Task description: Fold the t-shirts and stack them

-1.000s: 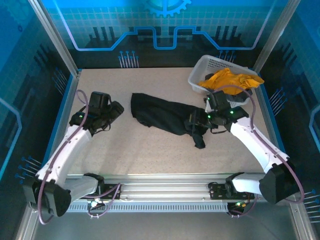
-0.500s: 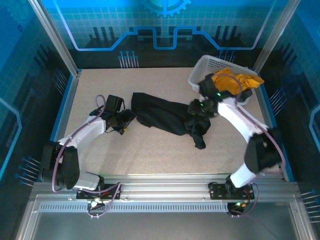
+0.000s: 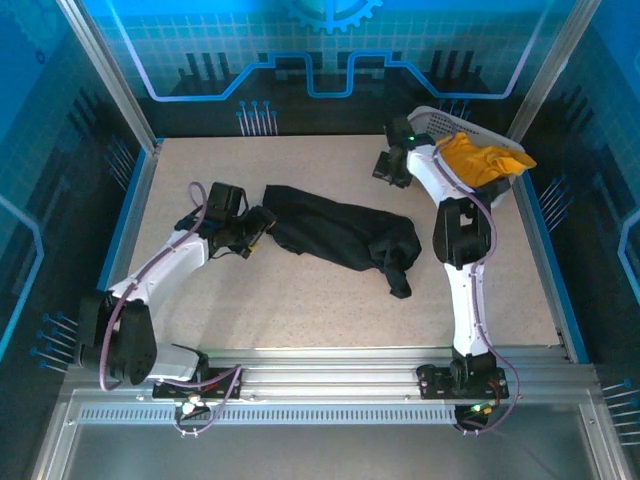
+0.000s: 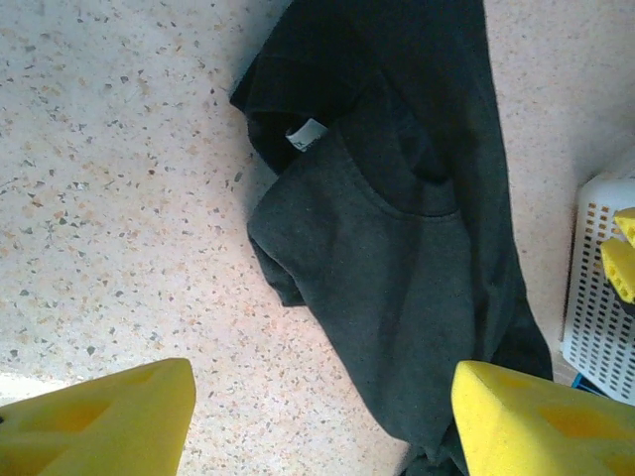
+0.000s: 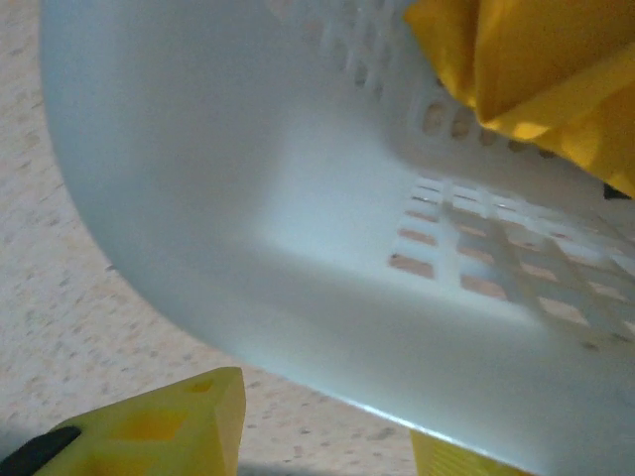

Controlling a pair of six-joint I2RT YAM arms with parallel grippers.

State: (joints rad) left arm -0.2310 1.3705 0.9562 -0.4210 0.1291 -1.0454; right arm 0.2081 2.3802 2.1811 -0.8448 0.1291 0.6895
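Note:
The large black t-shirt point(image 3: 340, 232) lies crumpled across the middle of the table, its collar and label showing in the left wrist view point(image 4: 397, 248). My left gripper point(image 3: 260, 226) is open at the shirt's left end, with one finger over bare table and the other over the cloth edge point(image 4: 322, 426). The mustard t-shirt point(image 3: 482, 160) is bunched in the white basket point(image 3: 428, 118). My right gripper point(image 3: 384, 168) is open at the basket's near left corner. In the right wrist view point(image 5: 317, 448) the basket wall point(image 5: 248, 198) hangs just above its fingers, with the mustard cloth point(image 5: 536, 69) beyond.
The basket stands at the back right corner of the table, also at the right edge of the left wrist view point(image 4: 598, 297). Blue enclosure walls and a metal frame surround the speckled tabletop point(image 3: 300, 300). Bare table lies in front of the black shirt.
The right arm has left the black shirt's right part and swung back to the basket's corner. The left gripper has moved right, up to the shirt's left end.

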